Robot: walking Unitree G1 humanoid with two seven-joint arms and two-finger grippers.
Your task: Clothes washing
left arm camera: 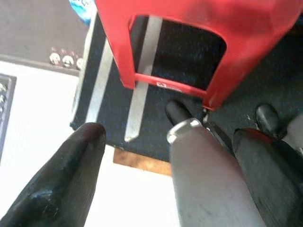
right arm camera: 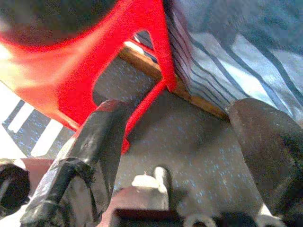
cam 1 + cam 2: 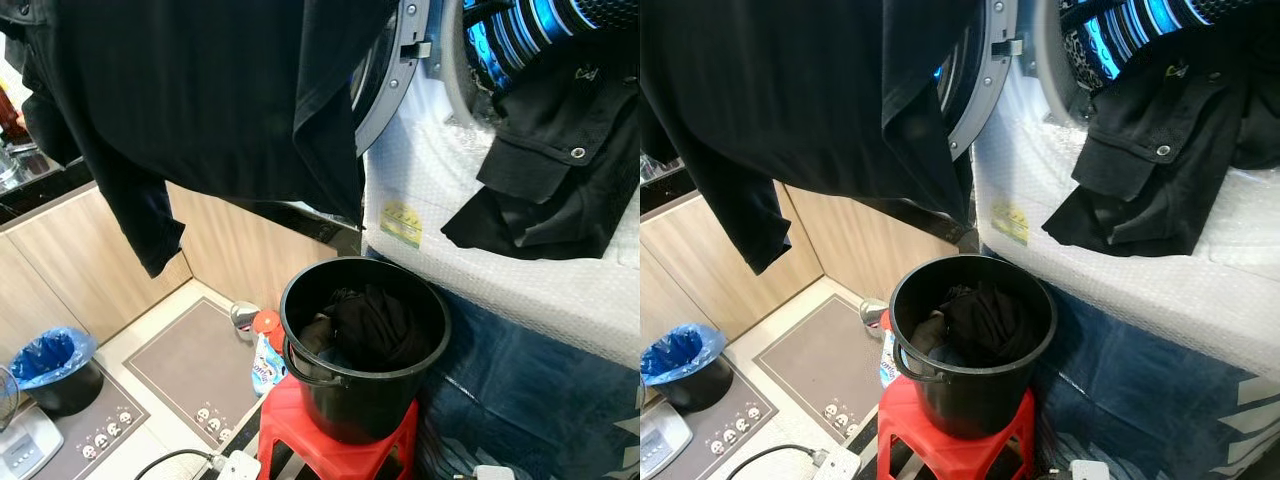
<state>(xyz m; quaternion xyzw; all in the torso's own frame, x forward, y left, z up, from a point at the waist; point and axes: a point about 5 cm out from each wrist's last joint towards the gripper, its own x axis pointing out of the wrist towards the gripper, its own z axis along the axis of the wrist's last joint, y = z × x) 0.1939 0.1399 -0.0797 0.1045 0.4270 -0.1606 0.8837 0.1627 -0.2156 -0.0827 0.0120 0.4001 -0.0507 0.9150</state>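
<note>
Black clothes in black bucket, on red stool.
Both grippers low by the stool's legs, well below the clothes: left gripper fingers apart, right gripper fingers apart, each holding nothing.

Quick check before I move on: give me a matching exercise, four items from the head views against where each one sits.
Items:
1. bucket
2. stool
3. bin
4. shirt

Places:
A. on the floor at left, blue liner
B. on the stool
C. under the bucket
D. hanging out of the washer drum

Pairs: 1-B, 2-C, 3-A, 4-D
</note>
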